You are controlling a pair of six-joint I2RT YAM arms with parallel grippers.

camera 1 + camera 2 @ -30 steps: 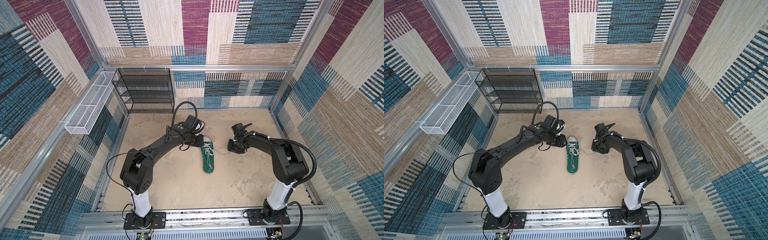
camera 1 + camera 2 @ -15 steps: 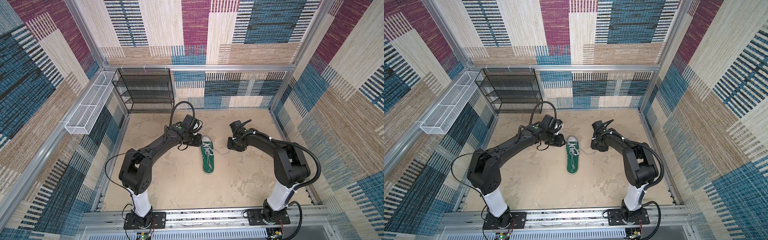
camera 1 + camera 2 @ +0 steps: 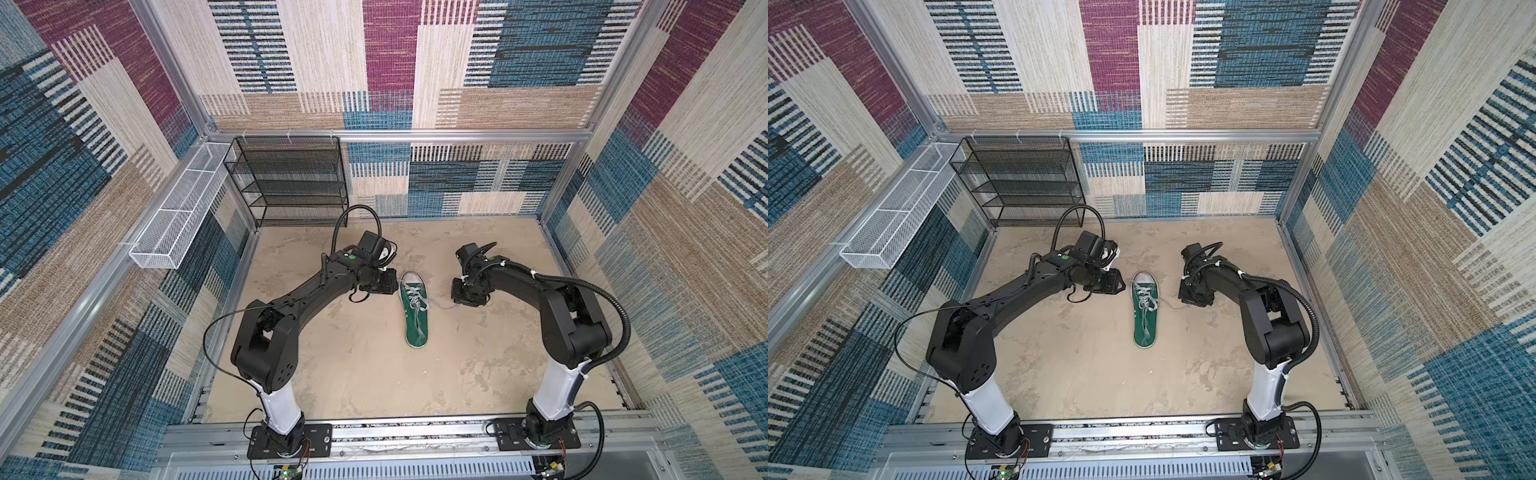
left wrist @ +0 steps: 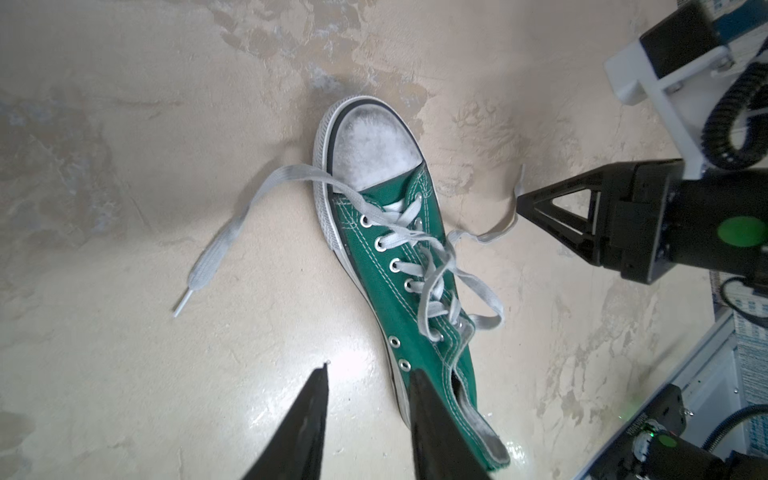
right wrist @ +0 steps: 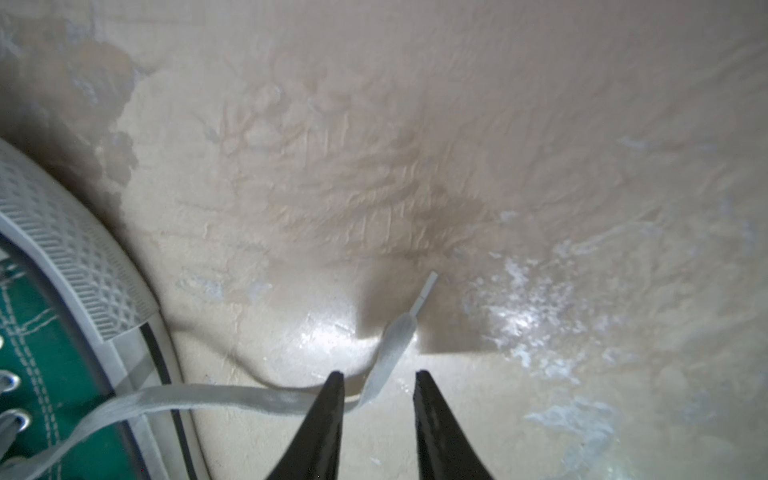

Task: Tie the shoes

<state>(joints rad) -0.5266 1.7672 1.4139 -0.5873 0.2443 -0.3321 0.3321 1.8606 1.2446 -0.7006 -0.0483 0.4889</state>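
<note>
Centre frame in both top views, on the surface [image 3: 353,374]: shoe [image 3: 416,320] [image 3: 1145,318], laces [image 4: 291,171] untied. Left of it, left end effector [image 4: 369,374], parted, empty. Right of it, right end effector [image 5: 377,374], parted astride a lace end [image 5: 395,345] (not pinching).

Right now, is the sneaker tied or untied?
Untied. One lace end trails slack across the table from the sneaker; the other lace end lies between the right gripper's open jaws, ungripped.
</note>
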